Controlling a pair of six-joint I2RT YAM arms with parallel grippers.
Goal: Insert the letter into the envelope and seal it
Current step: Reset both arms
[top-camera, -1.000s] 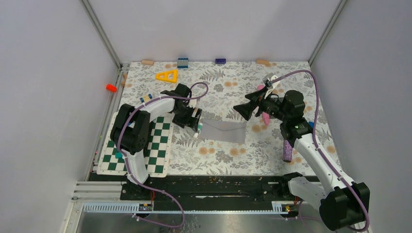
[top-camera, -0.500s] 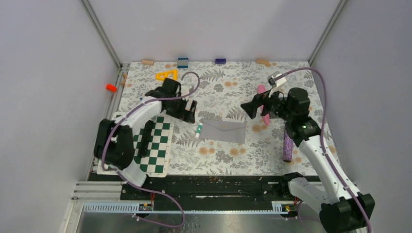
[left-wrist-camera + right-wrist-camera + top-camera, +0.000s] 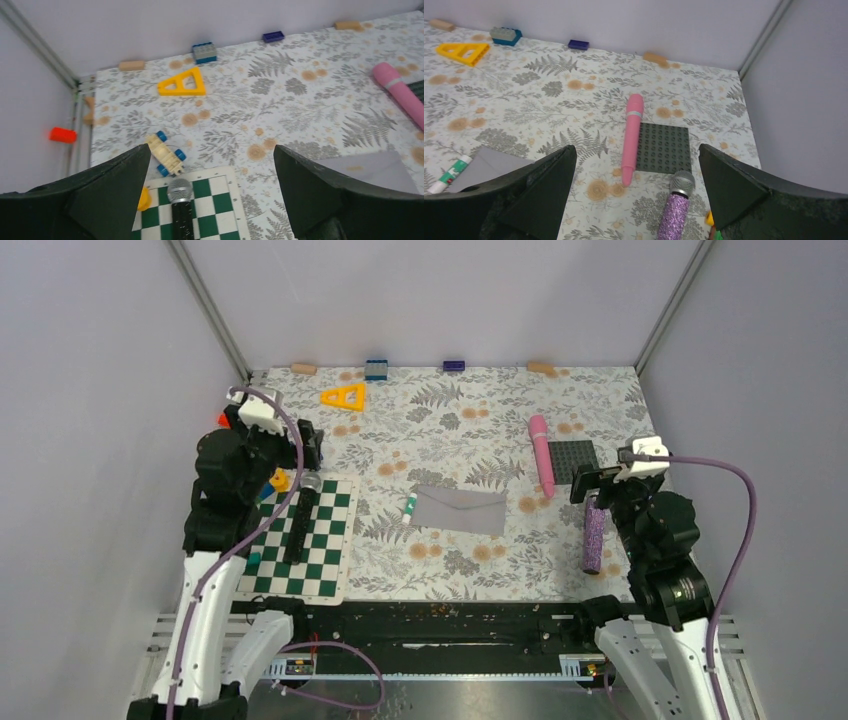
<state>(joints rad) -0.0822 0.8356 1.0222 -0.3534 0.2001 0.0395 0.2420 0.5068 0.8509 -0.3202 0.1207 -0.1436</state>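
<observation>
Top external view gives the key relation: the envelope (image 3: 460, 509) lies flat in the middle of the table (image 3: 440, 430). Its long axis runs left to right between the 2 arms, and the flap point is directed toward the near edge. The left gripper (image 3: 305, 447) is raised over the far edge of the chessboard (image 3: 330, 560), well apart on the left. The right gripper (image 3: 588, 483) is raised near the purple microphone (image 3: 592, 540) and is, I think, somewhat nearer. Both have their jaws spread wide and carry nothing. The letter is not visible in any of the 3 views — probably it is already inside, since the flap lies folded down. Whether the flap really sticks cannot be told. A white-and-green stick (image 3: 411, 504) lies just beside the envelope's left short edge — a pressing move should avoid it.
</observation>
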